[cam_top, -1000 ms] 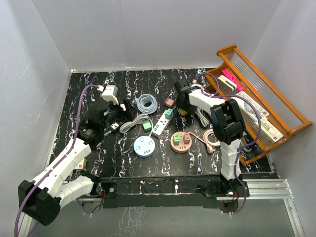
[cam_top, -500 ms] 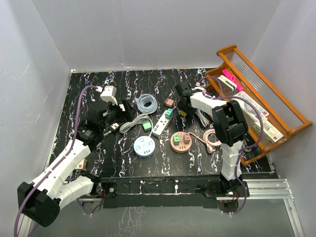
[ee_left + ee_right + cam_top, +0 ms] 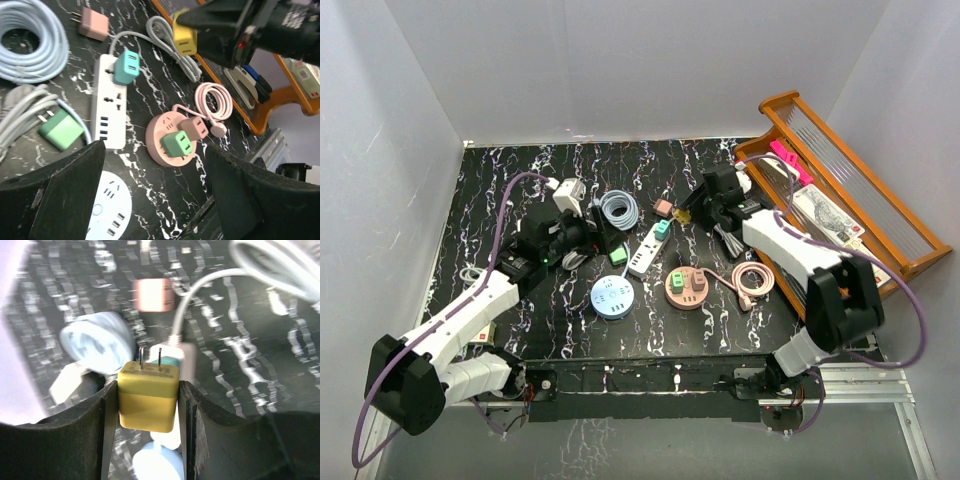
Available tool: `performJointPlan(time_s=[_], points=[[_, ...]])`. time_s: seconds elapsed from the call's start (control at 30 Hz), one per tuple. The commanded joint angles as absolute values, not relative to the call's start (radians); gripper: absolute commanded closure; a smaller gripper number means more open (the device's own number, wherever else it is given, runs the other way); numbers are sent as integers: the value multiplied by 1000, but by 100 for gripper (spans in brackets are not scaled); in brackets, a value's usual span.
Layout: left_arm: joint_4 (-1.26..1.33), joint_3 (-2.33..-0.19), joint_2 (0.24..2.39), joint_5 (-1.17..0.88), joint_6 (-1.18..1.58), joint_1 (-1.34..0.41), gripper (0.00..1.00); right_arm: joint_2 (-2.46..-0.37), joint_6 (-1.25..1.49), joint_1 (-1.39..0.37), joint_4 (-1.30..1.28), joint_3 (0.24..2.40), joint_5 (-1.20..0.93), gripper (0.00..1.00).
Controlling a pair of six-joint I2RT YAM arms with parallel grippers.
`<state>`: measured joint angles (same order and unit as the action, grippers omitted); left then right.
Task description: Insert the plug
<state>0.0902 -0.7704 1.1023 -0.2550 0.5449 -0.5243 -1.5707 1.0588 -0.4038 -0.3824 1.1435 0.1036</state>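
The right hand (image 3: 147,390) is closed tight on the yellow plug (image 3: 148,407), with one finger on each side. The plug is up in the air over the far right part of the tabletop (image 3: 620,160), near the far end of the white power strip (image 3: 647,250). Its two pins point away from the hand. The left hand (image 3: 152,195) is open and holds nothing. Picking up is done. I think the plug must now line up with a free socket and get pushed in.

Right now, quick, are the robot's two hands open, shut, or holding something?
Left gripper: open, holding nothing.
Right gripper: shut on the yellow plug.
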Motion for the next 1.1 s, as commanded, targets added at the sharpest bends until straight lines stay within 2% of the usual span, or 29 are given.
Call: performJointPlan(time_s=[0.0, 0.1, 0.33, 0.53, 0.7, 0.97, 1.07], points=[[203, -821, 1131, -213, 582, -598, 21, -1397, 1200, -403, -87, 1032, -62, 59], [288, -828, 1161, -105, 589, -658, 22, -1312, 1309, -405, 39, 953, -110, 58], [417, -924, 1255, 166, 472, -829, 22, -1170, 1470, -414, 125, 868, -73, 56], [589, -968, 1357, 308, 322, -936, 23, -1113, 1625, -416, 51, 874, -52, 57], [727, -1003, 1446, 366, 250, -968, 26, -1120, 1652, -416, -22, 921, -62, 58], [872, -1037, 1533, 471, 182, -1004, 44, -1095, 1692, -416, -3, 904, -40, 58], [924, -1035, 1544, 482, 182, -1006, 46, -1092, 1695, -415, 0, 901, -52, 58]])
